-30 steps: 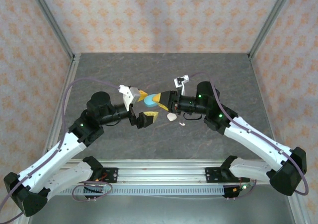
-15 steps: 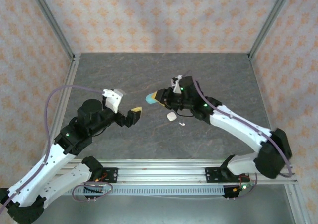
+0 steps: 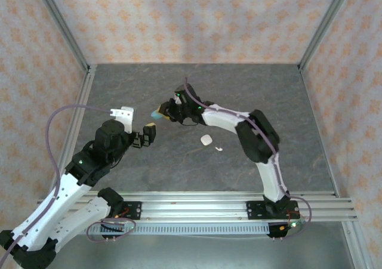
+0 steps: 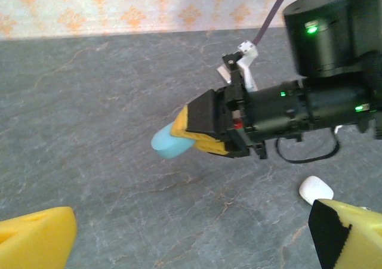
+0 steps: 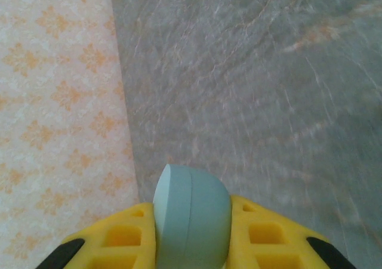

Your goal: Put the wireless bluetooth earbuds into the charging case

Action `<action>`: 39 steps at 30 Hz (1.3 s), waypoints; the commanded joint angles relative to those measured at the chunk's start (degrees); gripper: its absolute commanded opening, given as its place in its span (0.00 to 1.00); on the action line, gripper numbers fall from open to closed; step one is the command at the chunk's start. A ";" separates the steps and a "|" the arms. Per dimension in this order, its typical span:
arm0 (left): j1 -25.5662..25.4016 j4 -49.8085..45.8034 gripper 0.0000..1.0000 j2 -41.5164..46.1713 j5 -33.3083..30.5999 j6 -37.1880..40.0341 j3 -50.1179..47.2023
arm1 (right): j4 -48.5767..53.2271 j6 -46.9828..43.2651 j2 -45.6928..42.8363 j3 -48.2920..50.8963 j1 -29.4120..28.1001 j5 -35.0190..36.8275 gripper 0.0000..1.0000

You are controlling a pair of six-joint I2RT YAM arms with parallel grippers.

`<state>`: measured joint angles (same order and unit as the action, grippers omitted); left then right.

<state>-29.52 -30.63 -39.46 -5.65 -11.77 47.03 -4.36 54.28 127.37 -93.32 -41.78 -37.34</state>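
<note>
No writing, label, brand, number or sign can be read in any of the views. The wallpaper at twelve o'clock bears a repeating orange ornament, which is not lettering.

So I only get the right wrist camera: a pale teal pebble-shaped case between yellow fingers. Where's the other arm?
Observer: The left gripper hangs open to the left of yours, holding nothing.
Operator: Is anything lying on the table?
Observer: Yes, a small white pebble-shaped case lies on the grey stone-look table, a tiny white piece beside it.
Operator: Is my case touching the table?
Observer: No, the right gripper holds the pale teal pebble-shaped case lifted above it.
</note>
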 commanded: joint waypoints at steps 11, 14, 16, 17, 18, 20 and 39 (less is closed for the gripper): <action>4.03 -0.81 1.00 1.18 0.31 -4.17 -3.29 | -4.29 4.51 14.64 -14.44 -0.50 -1.49 0.32; 4.12 -1.60 1.00 1.45 0.21 -4.92 -3.18 | -4.09 4.39 13.76 -12.53 -0.44 -1.76 0.38; 4.12 -2.18 1.00 1.71 0.34 -4.97 -2.91 | -3.36 3.94 12.86 -11.64 -0.41 -2.04 0.43; 4.16 -2.52 1.00 1.99 0.45 -4.84 -2.70 | -2.76 3.54 12.21 -11.04 -0.41 -2.09 0.45; 4.12 -2.80 1.00 2.28 0.99 -4.52 -2.48 | -1.60 2.94 11.33 -10.46 -0.36 -1.79 0.47; 4.14 -3.29 1.00 3.16 2.17 -4.13 -2.21 | 0.24 1.61 9.13 -8.71 -0.32 -0.79 0.49; 4.12 -8.10 0.97 0.50 19.48 -8.64 0.55 | 37.18 -25.02 -33.53 18.30 0.73 19.28 0.60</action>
<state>-26.09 -36.29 -37.78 9.85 -17.17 46.00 18.72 37.78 96.84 -78.30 -41.41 -26.17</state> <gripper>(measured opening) 0.980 0.590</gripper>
